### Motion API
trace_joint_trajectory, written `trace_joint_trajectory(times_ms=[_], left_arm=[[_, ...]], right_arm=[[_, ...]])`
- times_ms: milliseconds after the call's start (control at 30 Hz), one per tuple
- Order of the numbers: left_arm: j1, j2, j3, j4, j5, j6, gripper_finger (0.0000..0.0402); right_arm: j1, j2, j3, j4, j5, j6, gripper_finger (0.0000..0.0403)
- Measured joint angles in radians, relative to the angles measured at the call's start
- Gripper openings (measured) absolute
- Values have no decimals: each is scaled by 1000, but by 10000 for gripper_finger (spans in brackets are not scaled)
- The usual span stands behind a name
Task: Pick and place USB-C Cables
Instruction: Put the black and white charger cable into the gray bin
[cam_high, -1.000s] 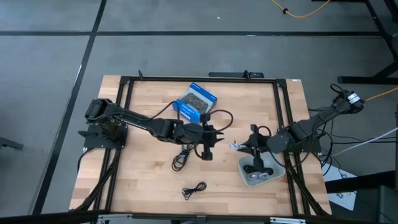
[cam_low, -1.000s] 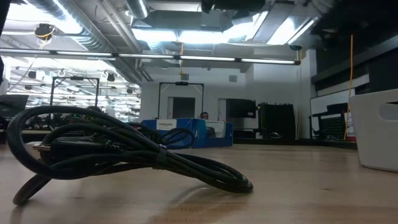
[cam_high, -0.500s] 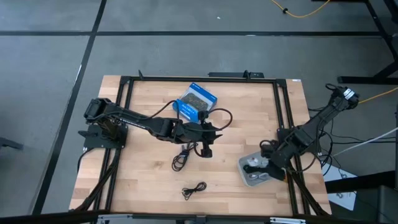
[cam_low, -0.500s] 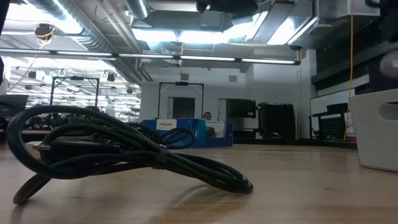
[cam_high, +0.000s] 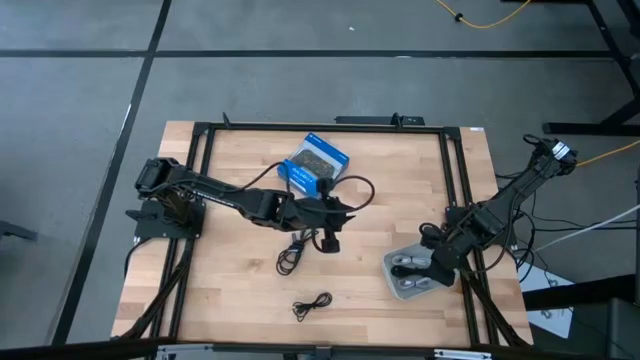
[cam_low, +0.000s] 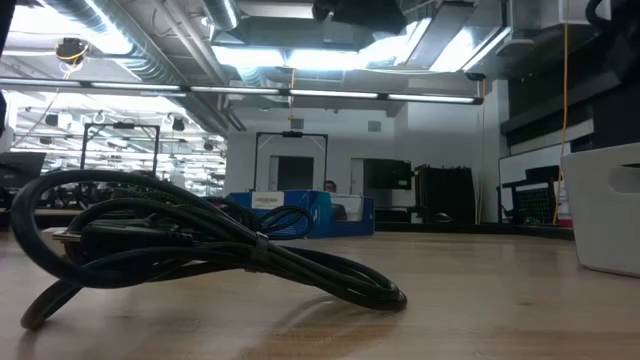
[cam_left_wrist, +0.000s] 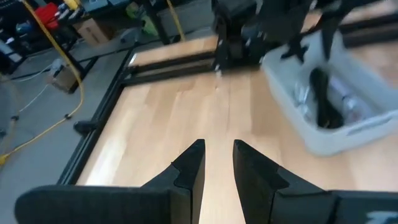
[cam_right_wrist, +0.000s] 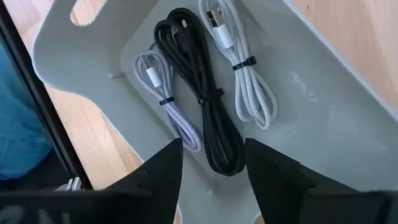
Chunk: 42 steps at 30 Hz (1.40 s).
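Observation:
Three USB-C cables lie side by side on the floor of the white tray (cam_right_wrist: 323, 118): a pale lilac one (cam_right_wrist: 166, 106), a black one (cam_right_wrist: 199, 87) and a white one (cam_right_wrist: 245, 68). My right gripper (cam_right_wrist: 211, 165) hovers open just above them (cam_high: 418, 268). Two more black cables lie coiled on the wood, one (cam_high: 290, 258) mid-table and one (cam_high: 313, 305) near the front edge. My left gripper (cam_high: 328, 240) hangs just right of the mid-table coil, its fingers (cam_left_wrist: 217, 165) a little apart with nothing between them.
A blue-and-black box (cam_high: 315, 163) sits at the table's far middle, with a looped black arm lead (cam_high: 355, 186) beside it. A black frame (cam_high: 452, 180) runs around the tabletop. In the low view a black cable (cam_low: 200, 250) fills the foreground, with the tray wall (cam_low: 608, 210) at the right.
My right gripper has swung from mid-table toward the near right corner and come down over the white tray. A pale thing showed at its fingers a second ago. Now its fingers are bare above the cables in the tray.

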Motion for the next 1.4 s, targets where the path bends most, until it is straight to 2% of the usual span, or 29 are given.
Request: trace_joint_trajectory(times_ms=[167, 300, 400, 500, 667, 733, 833, 1000, 1200, 1300, 1400], left_arm=[[0, 0, 0, -168, -29, -20, 72], [-1, 0, 0, -304, -28, -135, 72], [-11, 0, 0, -382, -28, -197, 72], [-23, 0, 0, -483, 24, -254, 72], [-24, 0, 0, -680, 304, -467, 72], [-34, 0, 0, -737, 358, -567, 72], [-65, 0, 0, -781, 363, -684, 72], [-118, 0, 0, -780, 361, -790, 72], [-146, 0, 0, -750, 264, -783, 72], [-152, 0, 0, -716, 259, -747, 72], [-145, 14, 1, -689, 264, -773, 73]], right_arm=[[0, -1, 0, 97, -22, -54, 175], [0, -3, 0, 302, -135, -243, 173], [-6, -3, 0, 486, -113, -429, 171], [-18, -3, 0, 628, 6, -633, 171], [-40, -3, 0, 732, 302, -892, 171], [-47, -3, 0, 743, 417, -952, 171], [-61, -3, 0, 741, 518, -986, 171], [-81, -3, 0, 741, 541, -998, 171], [-89, -3, 0, 740, 541, -1000, 171], [-89, -3, 0, 737, 541, -1000, 171], [-89, -3, 0, 729, 541, -998, 171]])
